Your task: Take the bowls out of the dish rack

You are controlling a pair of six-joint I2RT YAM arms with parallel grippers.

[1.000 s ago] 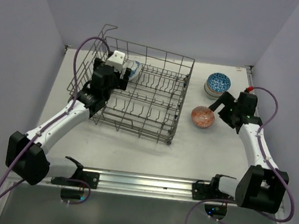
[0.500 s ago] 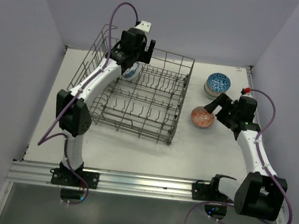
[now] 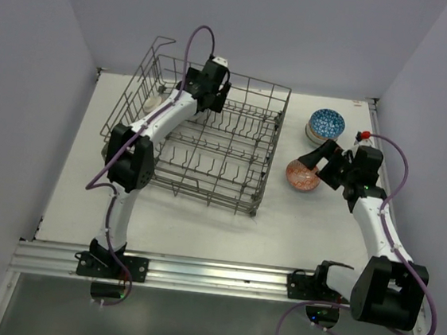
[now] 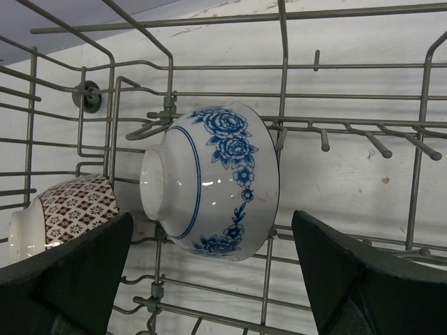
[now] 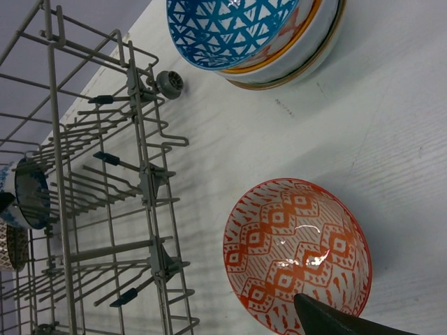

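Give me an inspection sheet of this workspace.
Surface: white table, faint scuffs.
Job's things: dish rack holds a blue floral bowl and a brown patterned bowl; red bowl and stacked bowls on the table beside it.
Clutter: nothing seen.
Grippers: left gripper jaws open, facing the floral bowl; right gripper jaws open by the red bowl; both empty.
Cables: a purple cable loops along each arm.
Surroundings: pale walls on three sides; metal rail at near edge.

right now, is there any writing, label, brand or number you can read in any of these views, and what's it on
None: no readable text in any view.
The blue floral bowl and brown lattice bowl in the dish rack carry only patterns. So do the red bowl and the blue-lined stacked bowl on the table.
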